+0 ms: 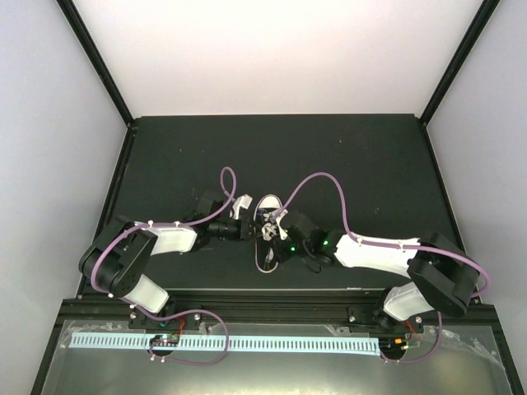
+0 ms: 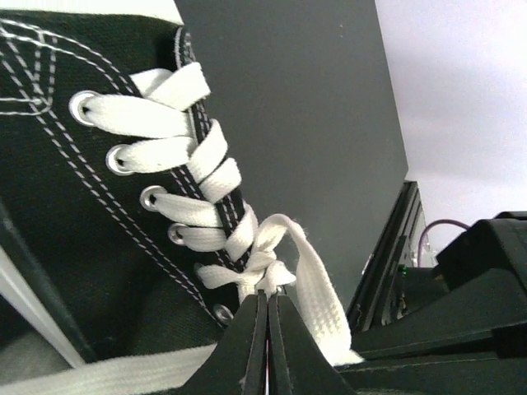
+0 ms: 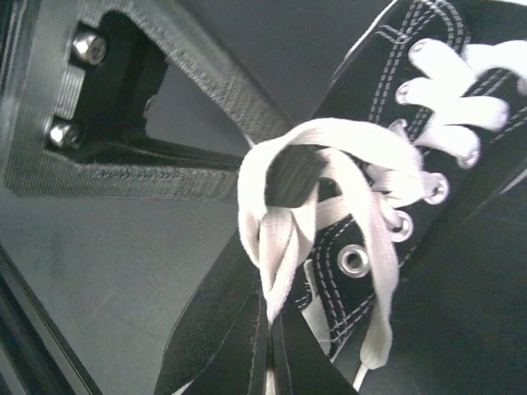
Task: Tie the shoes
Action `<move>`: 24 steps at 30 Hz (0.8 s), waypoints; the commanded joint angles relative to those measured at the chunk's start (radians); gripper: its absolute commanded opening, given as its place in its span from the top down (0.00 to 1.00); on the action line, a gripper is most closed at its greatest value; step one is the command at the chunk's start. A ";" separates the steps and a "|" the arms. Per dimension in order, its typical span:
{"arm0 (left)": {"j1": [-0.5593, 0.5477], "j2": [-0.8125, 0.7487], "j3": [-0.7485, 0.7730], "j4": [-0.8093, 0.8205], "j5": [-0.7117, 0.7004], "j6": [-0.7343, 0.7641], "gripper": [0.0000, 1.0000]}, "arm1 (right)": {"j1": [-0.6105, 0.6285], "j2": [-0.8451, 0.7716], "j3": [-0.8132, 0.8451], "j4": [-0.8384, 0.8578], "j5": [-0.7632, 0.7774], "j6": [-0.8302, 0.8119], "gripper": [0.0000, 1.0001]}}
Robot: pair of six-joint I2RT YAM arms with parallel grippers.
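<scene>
The black canvas sneaker [image 1: 268,202] lies at the middle of the table between both grippers; its white toe cap points away from the arms. In the left wrist view the sneaker [image 2: 66,247] shows its crossed white laces [image 2: 181,115] and a first knot [image 2: 265,270]. My left gripper [image 2: 269,298] is shut on the lace right at that knot. In the right wrist view my right gripper [image 3: 272,317] is shut on a folded loop of white lace [image 3: 262,206] beside the sneaker's [image 3: 412,49] eyelets. The left gripper's grey body [image 3: 148,123] sits close behind the loop.
The black table mat [image 1: 354,156] is bounded by a black frame rail [image 1: 272,292] at the near edge. Purple cables [image 1: 317,179] arch over both arms. White walls surround the table. Both arms [image 1: 379,251] crowd the sneaker from either side.
</scene>
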 commanded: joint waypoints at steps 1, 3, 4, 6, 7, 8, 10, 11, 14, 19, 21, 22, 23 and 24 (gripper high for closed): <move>-0.007 -0.039 0.012 -0.044 -0.062 0.036 0.98 | 0.001 -0.036 0.052 -0.067 0.097 -0.010 0.98; -0.006 -0.044 0.026 -0.083 -0.086 0.055 0.99 | -0.010 -0.041 0.073 -0.100 0.095 -0.020 0.98; -0.007 -0.046 0.031 -0.098 -0.095 0.064 0.98 | -0.020 -0.039 0.084 -0.111 0.090 -0.023 0.98; -0.007 -0.047 0.042 -0.125 -0.109 0.078 0.98 | -0.046 -0.033 0.096 -0.123 0.063 -0.027 0.98; -0.006 -0.047 0.044 -0.135 -0.112 0.085 0.98 | -0.066 -0.030 0.099 -0.123 0.035 -0.028 0.99; -0.007 -0.046 0.047 -0.144 -0.117 0.090 0.98 | -0.084 -0.029 0.099 -0.119 0.008 -0.029 0.98; -0.007 -0.045 0.048 -0.159 -0.127 0.100 0.98 | -0.118 -0.026 0.097 -0.106 -0.045 -0.029 0.98; -0.006 -0.047 0.049 -0.168 -0.135 0.104 0.98 | -0.133 -0.026 0.096 -0.101 -0.067 -0.030 0.98; 0.001 -0.054 0.047 -0.187 -0.164 0.109 0.98 | -0.177 -0.019 0.091 -0.087 -0.127 -0.033 0.98; 0.023 -0.067 0.044 -0.210 -0.206 0.105 0.98 | -0.234 0.009 0.086 -0.081 -0.190 -0.041 0.98; 0.036 -0.075 0.039 -0.217 -0.218 0.105 0.99 | -0.258 0.011 0.075 -0.075 -0.211 -0.039 0.98; 0.045 -0.079 0.037 -0.217 -0.221 0.105 0.98 | -0.269 0.011 0.069 -0.071 -0.218 -0.039 0.98; 0.051 -0.082 0.034 -0.218 -0.220 0.105 0.99 | -0.278 0.011 0.063 -0.066 -0.226 -0.038 0.98; 0.058 -0.084 0.033 -0.219 -0.220 0.108 0.98 | -0.287 0.010 0.057 -0.063 -0.233 -0.039 0.98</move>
